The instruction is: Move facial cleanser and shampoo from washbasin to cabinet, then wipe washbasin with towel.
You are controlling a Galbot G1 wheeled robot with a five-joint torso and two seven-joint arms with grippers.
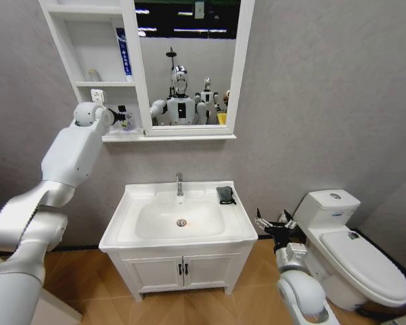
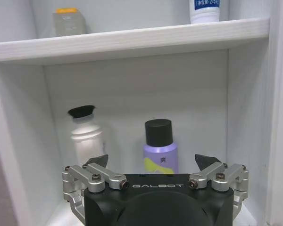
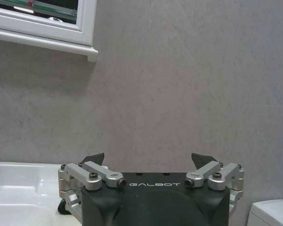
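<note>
The left wrist view looks into the lowest compartment of the cabinet (image 2: 132,42), where two bottles stand side by side, apart: a lilac bottle (image 2: 160,150) with a black cap and a yellow mark, and a white bottle (image 2: 87,136) with a black lid beside it. The left end effector (image 2: 151,165) is released, its fingers spread wide just in front of the lilac bottle, touching neither. On the shelf above stand a small grey box with an orange top (image 2: 70,21) and a white tube with blue print (image 2: 205,10).

From the head view the left arm reaches up to that compartment of the cabinet (image 1: 88,84), beside the mirror (image 1: 186,61). Below, the washbasin (image 1: 179,217) is white with a chrome tap (image 1: 179,184) and a round drain (image 1: 181,222). The dark grey towel (image 1: 224,195) lies folded on its rim, on the toilet's side of the tap.

The right end effector (image 1: 274,222), released with its fingers spread, hangs between the washbasin and the toilet (image 1: 352,250). Grey walls, wooden floor.
</note>
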